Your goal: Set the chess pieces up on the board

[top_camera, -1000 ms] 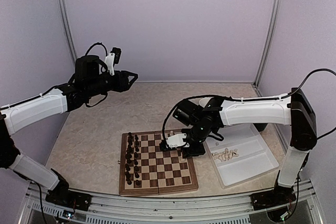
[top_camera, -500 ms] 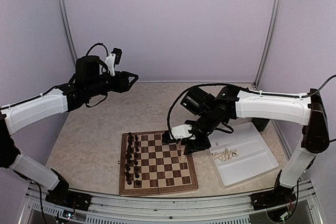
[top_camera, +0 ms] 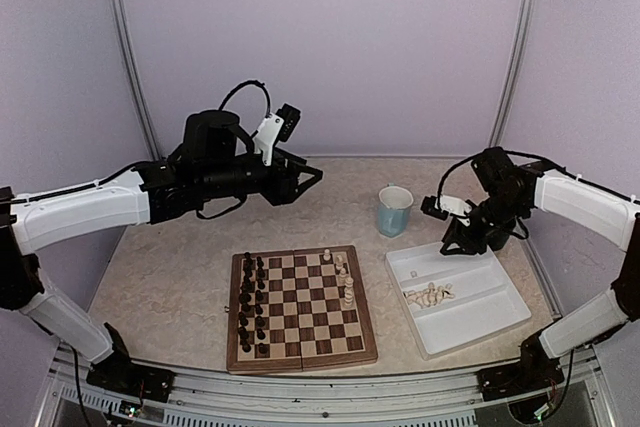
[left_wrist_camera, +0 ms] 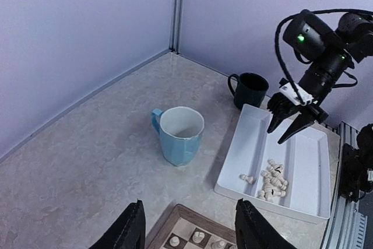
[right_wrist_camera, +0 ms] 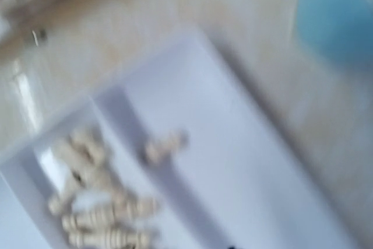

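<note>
**Q:** Where are the chess pieces (top_camera: 430, 295) seen, and how is the right end effector (top_camera: 455, 245) set?

**A:** Most of the cream pieces are heaped in the white tray (top_camera: 475, 282), below the right end effector and a little toward its arm's base. A few are stood on the board (top_camera: 320, 332), well off to its left, facing the dark pieces (top_camera: 250, 302). Its fingers are seen spread with nothing between them as it hovers over the tray's far end. The left end effector (left_wrist_camera: 190, 202) is held high, parted and empty, with the board's far edge below it and a blue mug (left_wrist_camera: 179, 135) ahead.

**Q:** How are the pieces expected to handle?

**A:** They are judged light, stiff and smooth: easily tipped or flicked aside, hardly to be broken. In the heap they lie on their sides, touching one another, so a neighbour could be dragged along. A lone piece (left_wrist_camera: 247, 178), lying just apart from the heap, is judged the easiest pick. It could be taken across its narrow middle, gently, then turned upright over a square. The right wrist view is blurred, so the kind of piece cannot be told.
</note>
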### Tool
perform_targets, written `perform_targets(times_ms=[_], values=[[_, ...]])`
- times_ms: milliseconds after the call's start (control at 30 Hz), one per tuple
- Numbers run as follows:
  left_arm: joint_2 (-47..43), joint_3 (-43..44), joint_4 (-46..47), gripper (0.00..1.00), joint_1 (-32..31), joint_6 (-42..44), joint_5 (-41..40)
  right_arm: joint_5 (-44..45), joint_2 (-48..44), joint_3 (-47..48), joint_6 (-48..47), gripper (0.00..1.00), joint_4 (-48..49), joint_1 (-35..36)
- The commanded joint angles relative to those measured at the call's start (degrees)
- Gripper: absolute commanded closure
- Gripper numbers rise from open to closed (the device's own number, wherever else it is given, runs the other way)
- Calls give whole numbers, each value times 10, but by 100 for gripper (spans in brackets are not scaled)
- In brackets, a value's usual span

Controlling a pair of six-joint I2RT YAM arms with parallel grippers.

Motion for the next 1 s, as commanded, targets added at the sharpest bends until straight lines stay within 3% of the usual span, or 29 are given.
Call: perform_targets(times_ms=[0, 233, 533, 733, 967], values=[[33, 32, -37, 47, -45, 20, -13, -17, -2, -59, -23, 71, 11, -53], [58, 32, -30, 47, -93, -14, -20, -19, 62, -76, 2, 73, 31, -64], [51, 18, -31, 47, -101, -30, -32, -29, 109, -93, 18, 70, 36, -47], [53, 19, -33, 47, -102, -34, -29, -27, 136, -107, 31, 63, 39, -13], [62, 29, -30, 47, -108, -40, -29, 67, 165, -138, 49, 58, 82, 22]])
